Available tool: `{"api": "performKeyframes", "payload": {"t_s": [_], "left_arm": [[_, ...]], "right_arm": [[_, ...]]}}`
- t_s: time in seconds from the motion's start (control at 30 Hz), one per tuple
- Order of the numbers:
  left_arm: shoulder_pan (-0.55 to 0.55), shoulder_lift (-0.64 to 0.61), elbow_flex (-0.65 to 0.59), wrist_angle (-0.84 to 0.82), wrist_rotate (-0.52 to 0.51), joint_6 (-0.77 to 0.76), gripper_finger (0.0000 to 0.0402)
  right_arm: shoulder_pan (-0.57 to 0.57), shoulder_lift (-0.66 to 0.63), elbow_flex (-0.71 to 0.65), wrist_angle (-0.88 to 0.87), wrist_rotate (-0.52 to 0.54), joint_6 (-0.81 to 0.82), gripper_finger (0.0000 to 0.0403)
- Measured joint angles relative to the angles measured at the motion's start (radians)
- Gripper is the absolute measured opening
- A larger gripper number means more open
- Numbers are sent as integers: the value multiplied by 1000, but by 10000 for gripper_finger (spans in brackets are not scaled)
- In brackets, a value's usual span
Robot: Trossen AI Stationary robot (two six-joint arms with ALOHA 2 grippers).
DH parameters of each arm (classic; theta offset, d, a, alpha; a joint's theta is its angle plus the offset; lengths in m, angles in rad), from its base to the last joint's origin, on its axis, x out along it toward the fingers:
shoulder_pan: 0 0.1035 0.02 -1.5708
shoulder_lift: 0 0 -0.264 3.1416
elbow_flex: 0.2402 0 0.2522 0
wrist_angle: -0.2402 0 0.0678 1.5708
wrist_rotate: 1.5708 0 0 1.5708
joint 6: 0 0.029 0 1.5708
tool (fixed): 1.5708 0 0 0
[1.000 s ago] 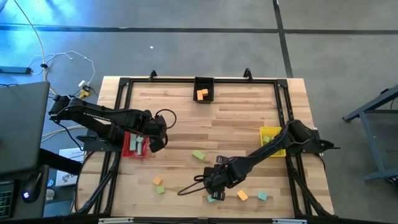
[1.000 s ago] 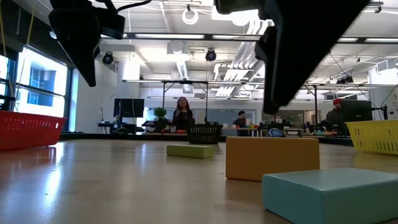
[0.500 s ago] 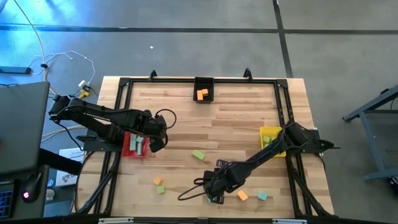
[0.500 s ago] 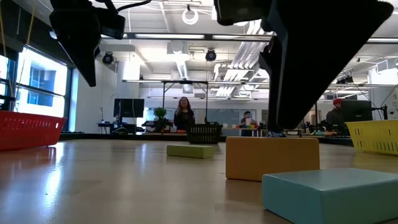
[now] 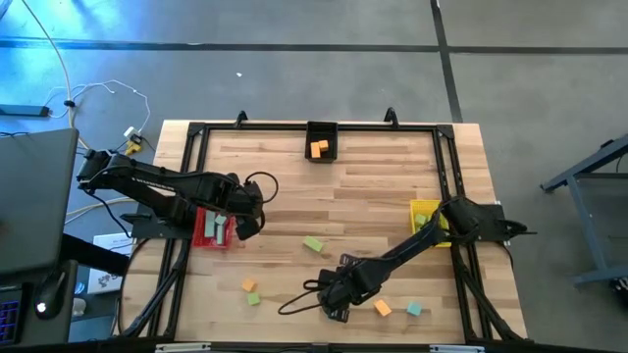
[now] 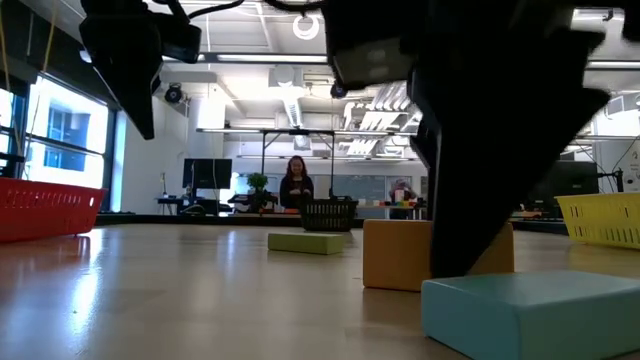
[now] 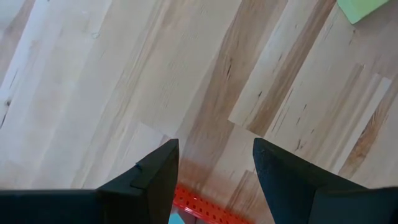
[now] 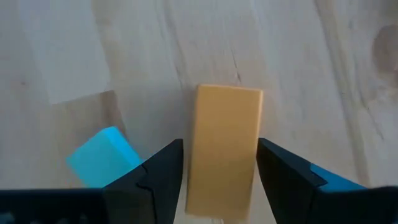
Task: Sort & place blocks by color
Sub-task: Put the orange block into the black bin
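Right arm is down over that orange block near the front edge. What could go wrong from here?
1. The right gripper stands open around the orange block, with a teal block close beside one finger; closing or descending may nudge or pinch it.
2. The orange block looks slightly skewed between the fingers, so it may twist when squeezed.
3. The left gripper hangs open over the table beside the red bin, away from this.

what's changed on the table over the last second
The right tool has moved down and now hangs open astride an orange block, not gripping it, with a teal block beside it. The left tool stayed open over the table beside the red bin; the loose blocks did not move.
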Motion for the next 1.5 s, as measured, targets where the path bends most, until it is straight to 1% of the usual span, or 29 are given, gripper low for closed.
{"api": "performKeyframes", "payload": {"t_s": [0.07,0.13,0.2,0.3,0.33,0.43,0.5,0.7,0.83,1.13,1.3,1.5], "left_arm": [[0,0,0,0,-2,0,191],[0,0,0,0,-8,0,191],[0,0,0,0,-16,1,191],[0,0,0,0,-19,25,191],[0,0,0,0,-19,30,192],[0,0,0,0,-19,31,193],[0,0,0,0,-19,33,193],[0,0,0,0,-19,34,193],[0,0,0,0,-19,34,192],[0,0,0,0,-19,34,193],[0,0,0,0,-19,34,192],[0,0,0,1,-19,48,191]], "right_arm": [[-4,14,-1,6,-18,2,187],[-7,14,-1,11,-30,4,178],[-9,14,-1,6,-30,4,154],[-17,13,0,4,-37,2,106],[-20,12,1,3,-41,-1,101],[-29,8,1,-8,-46,-23,102],[-38,2,-1,-21,-30,-43,102],[-88,-63,-2,-117,70,-97,102],[-137,-104,-2,-127,114,-176,102],[-291,-181,-2,-139,226,-371,102],[-396,-213,-1,-140,247,-477,102],[-540,-234,0,-141,246,-589,102]]}}
